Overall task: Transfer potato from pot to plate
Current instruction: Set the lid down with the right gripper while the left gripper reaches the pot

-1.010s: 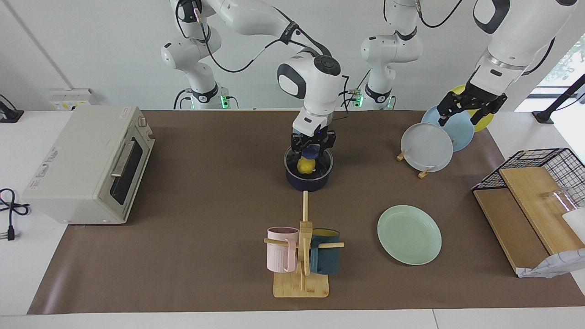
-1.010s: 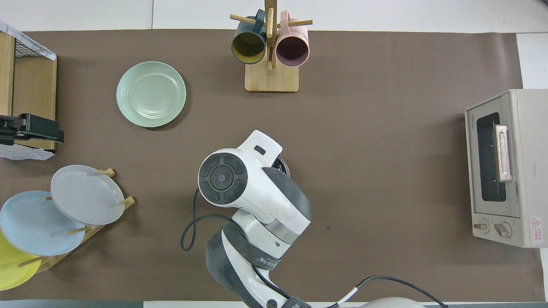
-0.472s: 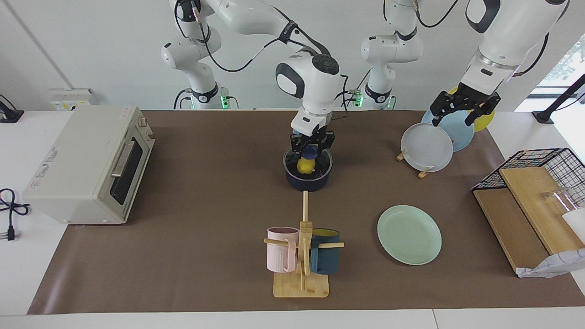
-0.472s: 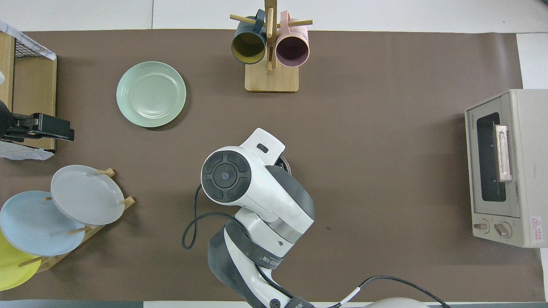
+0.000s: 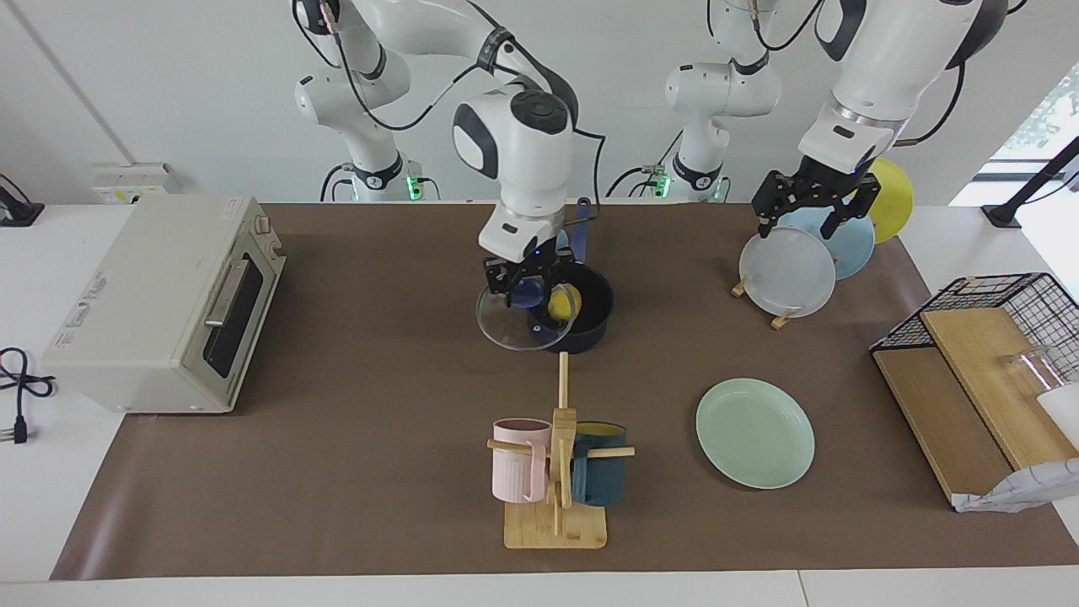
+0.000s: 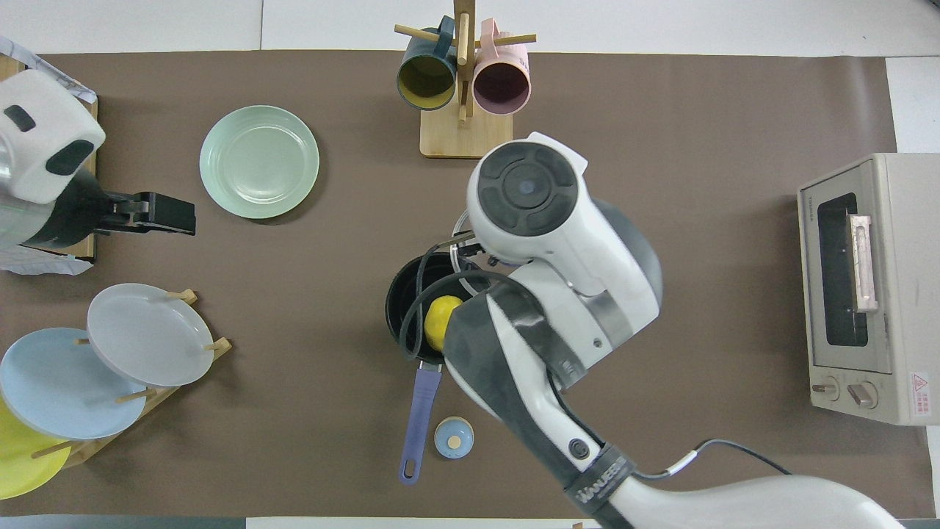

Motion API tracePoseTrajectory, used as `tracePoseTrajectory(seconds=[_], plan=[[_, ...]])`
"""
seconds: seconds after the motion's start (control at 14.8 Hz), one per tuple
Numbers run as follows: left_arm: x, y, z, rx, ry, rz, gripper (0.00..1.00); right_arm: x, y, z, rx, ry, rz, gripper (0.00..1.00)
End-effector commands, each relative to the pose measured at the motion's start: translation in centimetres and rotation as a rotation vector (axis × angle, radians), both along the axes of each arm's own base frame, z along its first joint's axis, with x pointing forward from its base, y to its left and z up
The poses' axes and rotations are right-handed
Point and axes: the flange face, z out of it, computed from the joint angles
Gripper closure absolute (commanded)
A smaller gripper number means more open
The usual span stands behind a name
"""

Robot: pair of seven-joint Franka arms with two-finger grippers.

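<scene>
**Lid's off, potato sitting in the open pot**

Facing view: the right end effector (image 5: 528,282) is clenched on the blue knob of a glass lid (image 5: 516,322), holding it tilted, just beside and above the pot. My guess is that's purely to open up access. The pot (image 5: 590,316) is now open, and the potato (image 5: 563,301) sits inside it, visible through the lid's edge. The left end effector (image 5: 805,206) hangs released over the plate rack (image 5: 780,319) at about 2 o'clock from the pot, already moving in toward the pot. The plate (image 5: 754,432) lies empty at roughly 4 o'clock from the pot.

Overhead view: the right arm covers most of the lid. The potato (image 6: 438,321) rests low in the pot (image 6: 402,297); the plate (image 6: 259,162), holding nothing, is at about 10 o'clock. The left end effector (image 6: 165,213) is just beside the plate.
</scene>
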Motion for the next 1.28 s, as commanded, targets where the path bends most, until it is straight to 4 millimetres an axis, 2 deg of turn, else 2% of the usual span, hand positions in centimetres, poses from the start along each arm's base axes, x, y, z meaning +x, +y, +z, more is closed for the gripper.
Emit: tracePoseTrajectory(seconds=[0.0, 0.13, 0.27, 0.47, 0.54, 0.67, 0.81, 0.94, 1.08, 1.21], plan=[[-2.1, -5.6, -2.4, 0.005, -0.004, 0.059, 0.0, 2.4, -7.0, -0.2, -0.001, 0.053, 0.073, 0.56], [-3.1, -10.8, -5.4, -0.002, 0.0, 0.095, 0.0, 3.8, -12.9, -1.5, -0.01, 0.08, 0.104, 0.56], [-4.0, -14.3, -9.0, -0.007, 0.013, 0.063, 0.0, 3.8, -18.7, -3.3, -0.012, 0.1, 0.156, 0.56], [-3.2, -19.5, -15.2, -0.026, 0.024, 0.129, 0.0, 3.1, -24.0, -5.7, -0.012, 0.129, 0.21, 0.56], [-3.4, -20.7, -16.5, -0.027, 0.025, 0.134, 0.0, 3.1, -25.7, -5.8, -0.012, 0.133, 0.215, 0.56], [-3.7, -21.8, -17.8, -0.022, 0.037, 0.158, 0.0, 2.8, -28.8, -6.9, -0.009, 0.118, 0.252, 0.56], [-4.5, -22.5, -18.6, -0.018, 0.055, 0.15, 0.0, 1.6, -30.0, -8.5, -0.008, 0.108, 0.258, 0.56], [-6.3, -24.0, -20.1, -0.027, 0.073, 0.145, 0.0, 0.4, -30.0, -9.9, -0.007, 0.103, 0.26, 0.56], [-7.2, -24.5, -22.4, -0.043, 0.055, 0.171, 0.0, -0.4, -30.2, -11.0, -0.007, 0.087, 0.264, 0.55], [-8.3, -25.2, -23.7, -0.042, 0.056, 0.177, 0.0, -1.5, -31.1, -12.0, -0.006, 0.077, 0.249, 0.55]])
